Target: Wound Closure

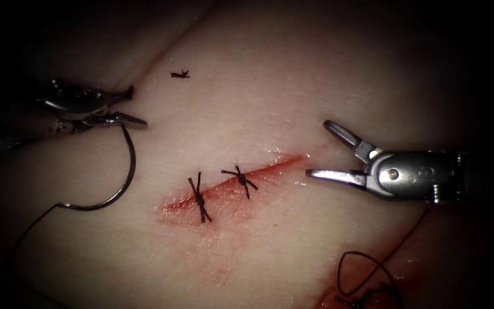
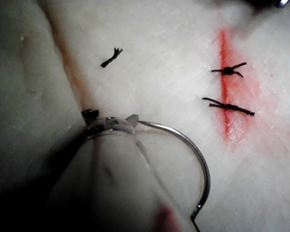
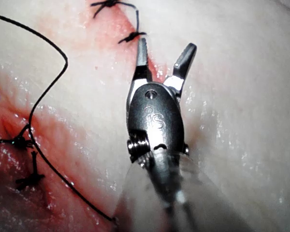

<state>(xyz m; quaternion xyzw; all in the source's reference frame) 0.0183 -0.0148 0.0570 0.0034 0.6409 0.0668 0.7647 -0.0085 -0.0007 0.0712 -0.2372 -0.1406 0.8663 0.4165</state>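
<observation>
My left tool sits left of the cut, jaws open beside the curved needle close to its pointed end. The needle lies loose on the tissue, none of it in the flesh. From its tail, thread trails down to the left. In the left wrist view the needle arcs out from beside one jaw tip. The cut carries two knotted stitches. My right tool hovers at the cut's right end, open and holding nothing; its jaws spread short of the nearest stitch.
A short cut end of thread lies on the tissue above the cut. At the lower right, a loose loop of thread lies over a second patch wet with red fluid, with knots in it.
</observation>
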